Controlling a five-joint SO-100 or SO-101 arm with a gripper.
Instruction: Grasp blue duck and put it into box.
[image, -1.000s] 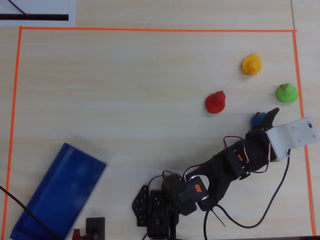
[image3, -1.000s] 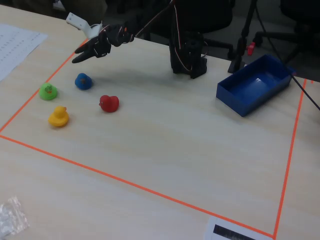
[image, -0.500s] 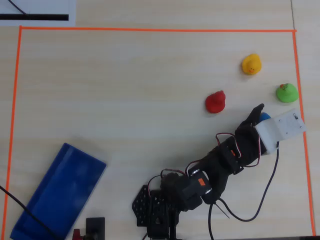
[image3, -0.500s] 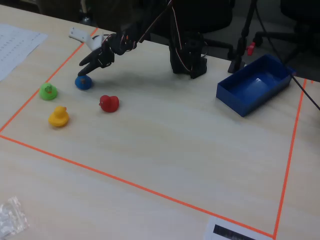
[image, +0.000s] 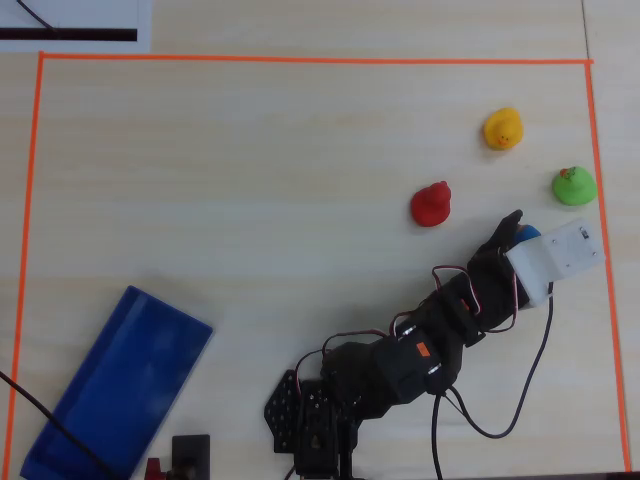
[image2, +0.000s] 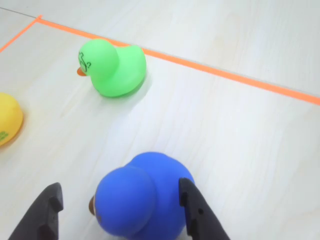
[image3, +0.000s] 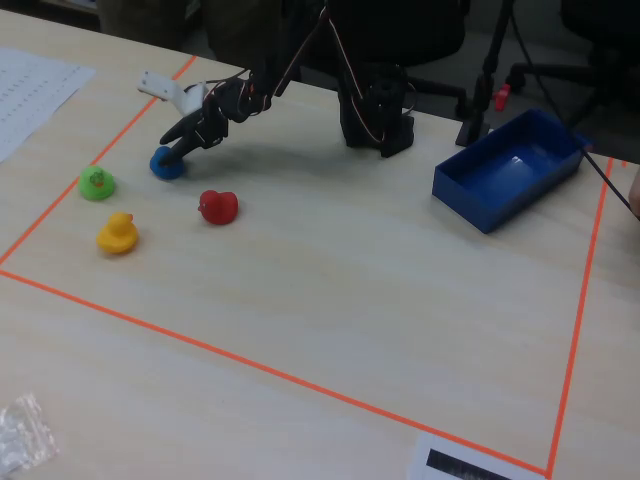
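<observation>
Wrist view: gripper (image2: 120, 207) spread wide astride blue duck (image2: 142, 200), which sits on worktop (image2: 225, 135) near green duck (image2: 112, 67). Suggest closing evenly on the body before lifting.

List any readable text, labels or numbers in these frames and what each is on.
No legible text.
Printed sheet, left edge of the fixed view: rows too small to read.
White label with a black bar: blurred.
Green duck: a black drawn mark on its head, not letters.
</observation>
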